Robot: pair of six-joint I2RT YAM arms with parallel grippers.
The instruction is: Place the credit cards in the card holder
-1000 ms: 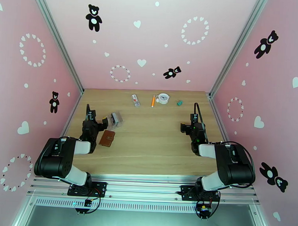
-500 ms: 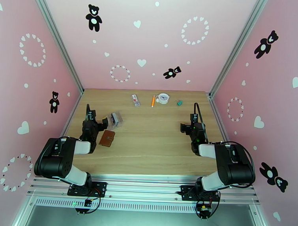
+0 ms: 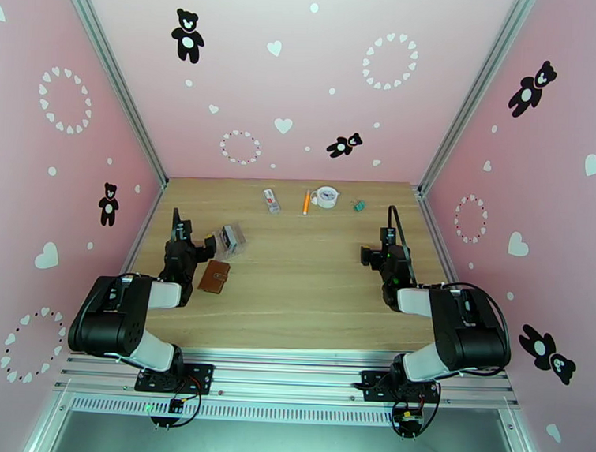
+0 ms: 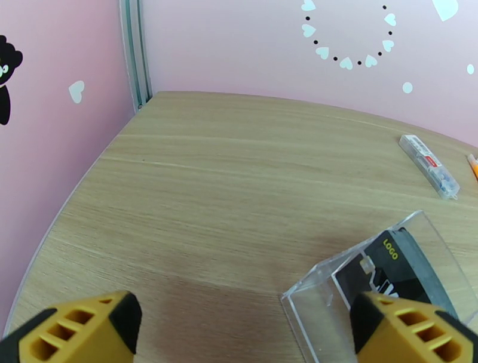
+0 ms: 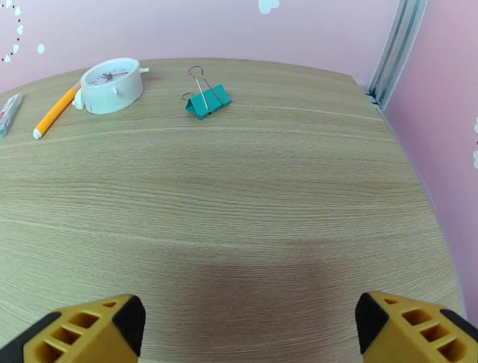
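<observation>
Since the clear plastic case (image 4: 322, 289) runs under the right finger of the left gripper (image 4: 245, 337) and off the bottom of the left wrist view, just its far part can be read. Inside it lie the credit cards (image 4: 388, 271), a dark one printed with a yellow "LOGO" and a grey edge beside it; how many are stacked there cannot be told, nor whether the case is lidded. That gripper's yellow fingers stand wide apart, with bare table (image 4: 227, 179) between them and nothing held. From above, the case sits at 3 o'clock of the left gripper, just beside it. The card holder (image 3: 213, 277) lies flat between 6 and 7 o'clock of the case, near it but apart, brown outside up; it is too small there to tell whether its tab is fastened, and its pockets are hidden. The right gripper (image 5: 245, 337) is likewise spread wide over bare wood, gripping nothing, well apart from the task's things at 3 o'clock across the table. Along the far edge, toward 12 o'clock, a white-and-red packet (image 3: 271, 199), an orange pen (image 3: 306, 201), a white clock (image 3: 327, 196) and a teal binder clip (image 3: 360, 204) lie in a row from 9 to 3 o'clock. In the right wrist view the packet is cut off at the left edge, and in the left wrist view the pen is a mere tip at the right edge.
</observation>
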